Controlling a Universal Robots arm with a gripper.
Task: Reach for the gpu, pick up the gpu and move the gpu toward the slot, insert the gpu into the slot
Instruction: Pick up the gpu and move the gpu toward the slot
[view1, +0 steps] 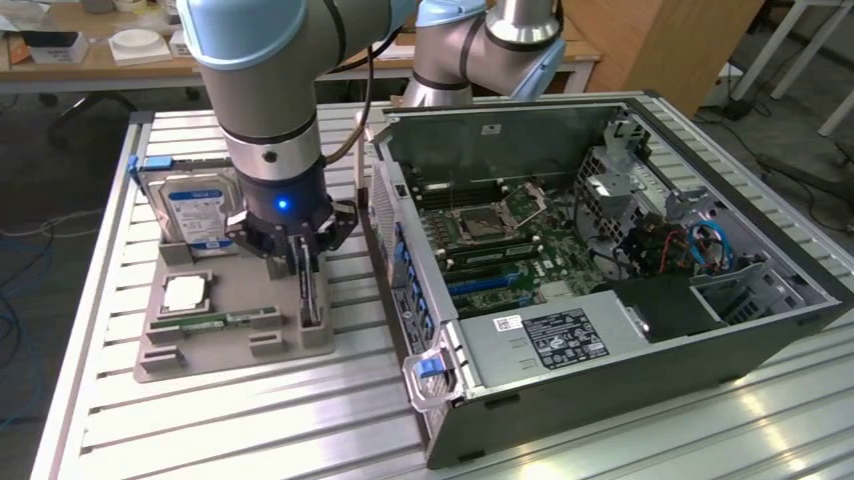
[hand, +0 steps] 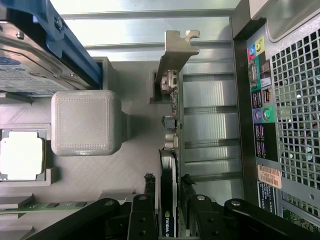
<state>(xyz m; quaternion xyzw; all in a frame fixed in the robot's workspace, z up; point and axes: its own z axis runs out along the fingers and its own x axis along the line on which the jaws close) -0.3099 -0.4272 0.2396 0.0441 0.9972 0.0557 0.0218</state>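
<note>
gpu (hand: 169, 212) stands edge-up between the spread gripper (hand: 167, 185) fingers; stiff, light, fragile, so pinch its 2 flat faces.

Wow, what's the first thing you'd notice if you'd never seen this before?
Probably the big grey robot arm at the exterior view's left, with its gripper right over the gpu, which stands on edge in a grey holder. After that, the opened computer case at the exterior view's right, with its green motherboard showing inside.
</note>
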